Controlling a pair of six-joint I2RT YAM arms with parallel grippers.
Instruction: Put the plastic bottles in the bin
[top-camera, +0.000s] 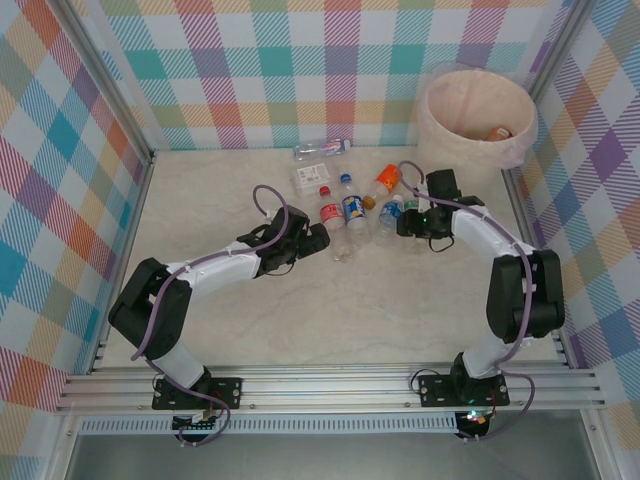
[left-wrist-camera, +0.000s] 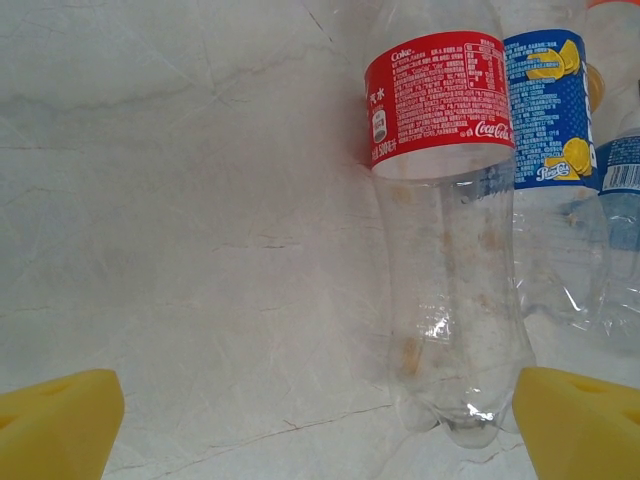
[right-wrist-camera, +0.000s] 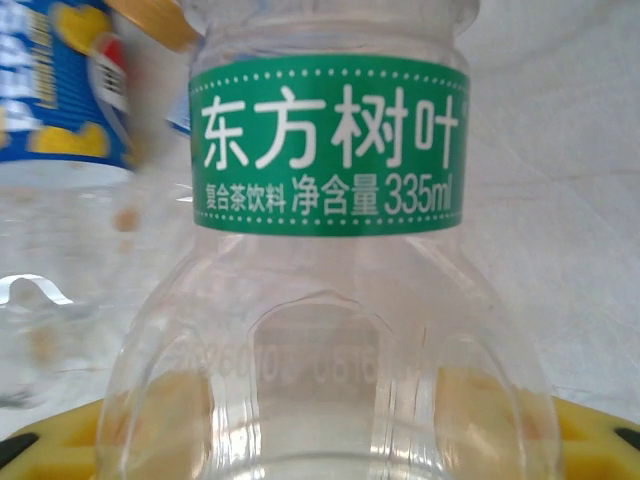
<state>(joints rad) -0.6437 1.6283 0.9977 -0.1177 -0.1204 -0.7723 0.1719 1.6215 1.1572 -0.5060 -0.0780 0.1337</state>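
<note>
Since the left arm stretches toward the middle of the table (left-wrist-camera: 180, 200), its wrist cam looks along a clear Coke bottle (left-wrist-camera: 450, 260) with a red label lying on the pale marble-look top. The left gripper (left-wrist-camera: 320, 432) has its yellow fingers (left-wrist-camera: 60, 425) spread wide with nothing held, and the bottle's base lies between them, just beside the right-hand one in that view. Right next to it lies a bottle with a blue and yellow label (left-wrist-camera: 545, 110). The right gripper (top-camera: 408, 222) is at the right end of the cluster, and a green-label bottle (right-wrist-camera: 330, 150) sits between its yellow pads (right-wrist-camera: 595, 440), and they're pinching it. From above, the loose bottles lie bunched in the far middle of the table, with an orange-labelled one (top-camera: 383, 180) and a clear one (top-camera: 322, 150) further back. The bin (top-camera: 432, 120) stands in the far right corner, near the right arm and well apart from the left gripper, with something orange (top-camera: 498, 131) inside it
</note>
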